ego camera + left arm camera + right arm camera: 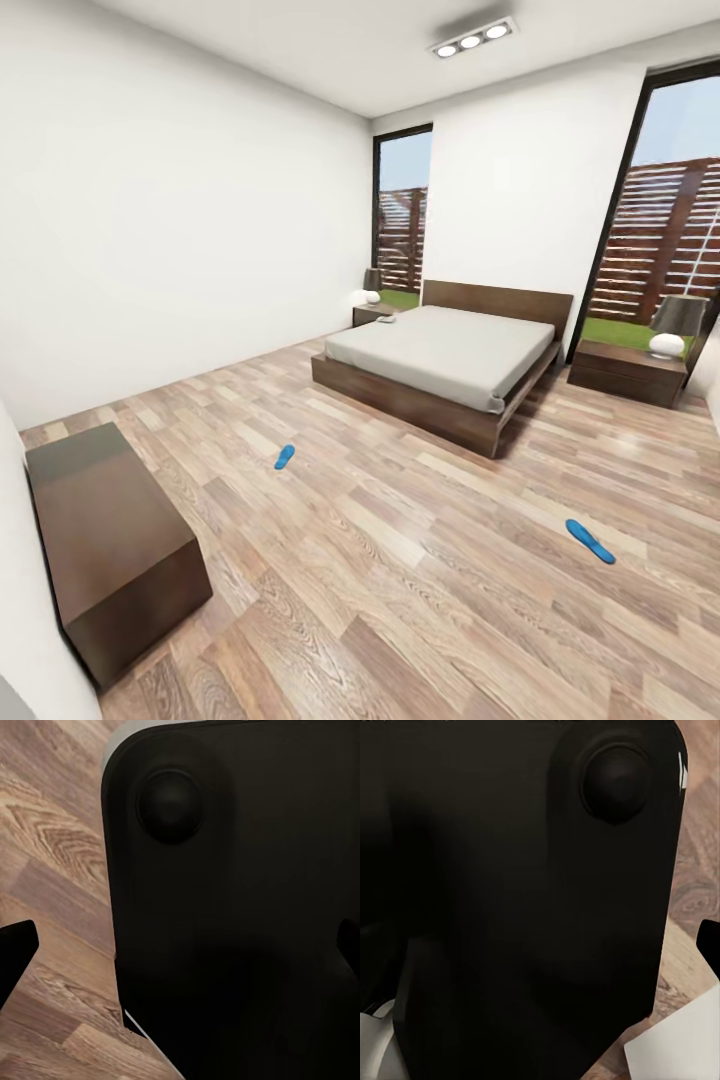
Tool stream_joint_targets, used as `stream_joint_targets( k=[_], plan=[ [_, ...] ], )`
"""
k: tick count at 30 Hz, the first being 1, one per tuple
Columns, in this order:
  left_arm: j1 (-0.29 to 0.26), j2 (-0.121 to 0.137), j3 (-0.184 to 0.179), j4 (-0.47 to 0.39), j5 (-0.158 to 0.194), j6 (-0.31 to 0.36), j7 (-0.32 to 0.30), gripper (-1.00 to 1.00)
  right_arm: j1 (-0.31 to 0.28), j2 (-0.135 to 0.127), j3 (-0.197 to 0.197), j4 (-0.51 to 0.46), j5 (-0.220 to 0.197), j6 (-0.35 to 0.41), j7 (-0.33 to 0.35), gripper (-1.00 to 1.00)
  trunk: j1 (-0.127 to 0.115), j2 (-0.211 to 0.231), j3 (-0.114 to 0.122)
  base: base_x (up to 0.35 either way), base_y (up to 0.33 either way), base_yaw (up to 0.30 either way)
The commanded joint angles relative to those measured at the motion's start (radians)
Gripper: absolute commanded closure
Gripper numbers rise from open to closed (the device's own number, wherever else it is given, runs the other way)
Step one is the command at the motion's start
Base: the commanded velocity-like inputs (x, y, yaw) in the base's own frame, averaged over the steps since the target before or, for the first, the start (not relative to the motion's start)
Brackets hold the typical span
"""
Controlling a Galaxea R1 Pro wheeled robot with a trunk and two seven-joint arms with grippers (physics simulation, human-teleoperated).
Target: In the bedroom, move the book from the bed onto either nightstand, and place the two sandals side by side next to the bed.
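Blue sandals (285,457) (590,541) lie well apart on the plank floor (400,560) before the bed (440,365). Left tool (180,945) spread wide; right tool's state I cannot tell.

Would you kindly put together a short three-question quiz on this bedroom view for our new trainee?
1. True or false: the two sandals lie side by side next to the bed.
2. Multiple choice: what stands on the right nightstand? A) a lamp with a white base and dark shade B) a stack of books C) a vase of flowers
3. Fill in: the long dark cabinet stands against the wall at the head view's ____ side.

Key
1. False: the left sandal and the right sandal lie far apart on the wood floor, both well short of the bed.
2. A, the lamp.
3. Left.
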Motion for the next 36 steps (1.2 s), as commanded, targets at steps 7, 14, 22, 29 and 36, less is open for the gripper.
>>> stream_joint_targets(
  k=[7, 14, 22, 29, 36],
  plan=[
    [0.001, 0.000, 0.000, -0.006, -0.001, 0.008, -0.001, -1.00, 0.000, 0.000, 0.000, 0.000, 0.001, -0.001, 0.000, -1.00, 0.000, 0.000, -0.001, 0.127, 0.000, -0.003],
    [0.001, 0.000, 0.000, -0.006, -0.001, 0.008, -0.001, -1.00, 0.000, 0.000, 0.000, 0.000, 0.002, 0.000, 0.000, -1.00, 0.000, 0.000, -0.001, 0.127, 0.000, -0.001],
    [0.001, 0.000, 0.000, -0.006, -0.001, 0.008, -0.001, -1.00, 0.000, 0.000, 0.000, 0.000, 0.003, 0.002, 0.000, -1.00, 0.000, 0.000, -0.001, 0.127, 0.000, 0.000],
    [0.001, 0.000, 0.000, -0.006, -0.001, 0.008, -0.001, -1.00, 0.000, 0.000, 0.000, 0.000, 0.003, 0.002, 0.000, -1.00, 0.000, 0.000, -0.001, 0.127, 0.000, 0.000],
    [0.001, 0.000, 0.000, -0.006, -0.001, 0.008, -0.001, -1.00, 0.000, 0.000, 0.001, 0.000, 0.002, 0.002, 0.000, -1.00, 0.000, 0.000, -0.001, 0.127, 0.000, 0.000]
  ],
)
